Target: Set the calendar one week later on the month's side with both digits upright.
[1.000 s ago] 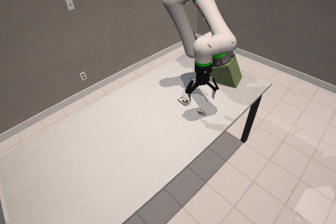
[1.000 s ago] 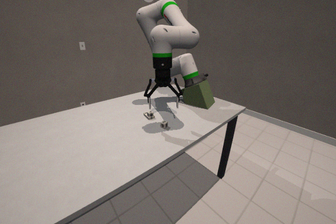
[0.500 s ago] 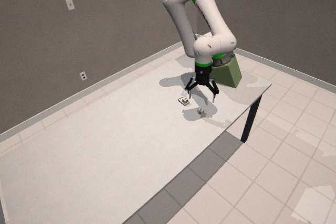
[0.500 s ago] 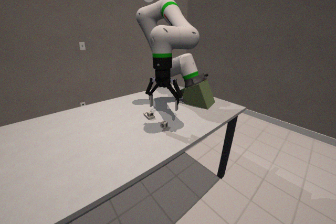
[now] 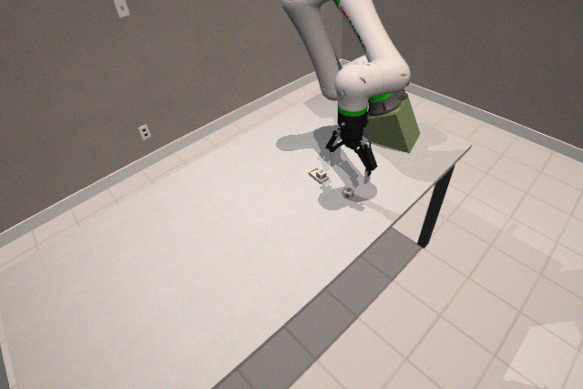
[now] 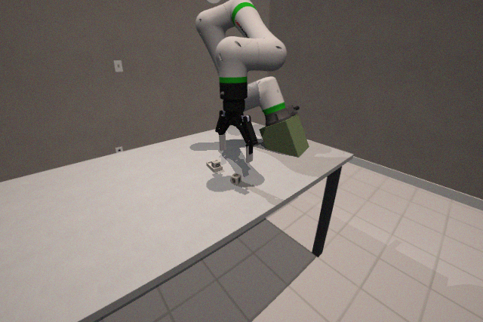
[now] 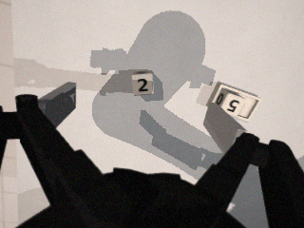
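Observation:
The loose cube (image 5: 348, 193) (image 6: 235, 179) (image 7: 142, 85) stands on the table outside the tray; a black 2 faces up in the wrist view. The small pale tray (image 5: 314, 179) (image 6: 210, 167) (image 7: 255, 108) lies on the table with the other cube (image 5: 321, 174) (image 6: 216, 164) (image 7: 233, 105) inside, toward one end. That cube shows a 5 on top, looking turned over in the wrist view, and a darker 0 beside it. My gripper (image 5: 350, 168) (image 6: 235, 149) (image 7: 142, 104) is open and empty, pointing down above the table near both; one finger partly overlaps the tray's corner in the wrist view.
The green robot base (image 5: 393, 127) (image 6: 286, 135) stands behind the gripper. The table's long edge (image 5: 326, 288) (image 6: 265, 217) runs to the right of the loose cube in the top and exterior views. The arm's shadow falls over the loose cube.

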`<state>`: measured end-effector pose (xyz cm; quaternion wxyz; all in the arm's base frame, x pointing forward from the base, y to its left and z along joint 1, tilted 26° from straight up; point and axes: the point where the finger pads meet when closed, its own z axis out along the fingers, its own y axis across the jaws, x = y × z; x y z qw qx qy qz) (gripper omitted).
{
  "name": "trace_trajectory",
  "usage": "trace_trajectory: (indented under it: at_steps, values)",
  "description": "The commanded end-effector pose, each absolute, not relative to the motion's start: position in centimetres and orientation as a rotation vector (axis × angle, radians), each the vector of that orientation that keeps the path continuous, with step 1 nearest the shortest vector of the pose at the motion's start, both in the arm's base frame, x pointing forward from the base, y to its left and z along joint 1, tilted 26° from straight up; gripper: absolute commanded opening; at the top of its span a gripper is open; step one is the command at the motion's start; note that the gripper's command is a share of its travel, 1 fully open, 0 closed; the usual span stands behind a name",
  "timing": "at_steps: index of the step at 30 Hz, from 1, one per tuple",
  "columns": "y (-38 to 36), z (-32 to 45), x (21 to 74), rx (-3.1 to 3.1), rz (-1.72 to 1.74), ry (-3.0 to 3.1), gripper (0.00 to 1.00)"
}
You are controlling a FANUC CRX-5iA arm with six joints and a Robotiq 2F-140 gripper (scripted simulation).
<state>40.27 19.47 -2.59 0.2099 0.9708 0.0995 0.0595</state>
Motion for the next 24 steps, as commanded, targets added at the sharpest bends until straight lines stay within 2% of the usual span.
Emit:
trace_trajectory:
  at_steps: [1, 24]
  values:
    - [19.47, -2.61, 40.28, 2.715, 0.231, 0.045, 1.0]
    - [19.36, -2.74, 40.31, 2.64, 0.412, -0.841, 1.0]
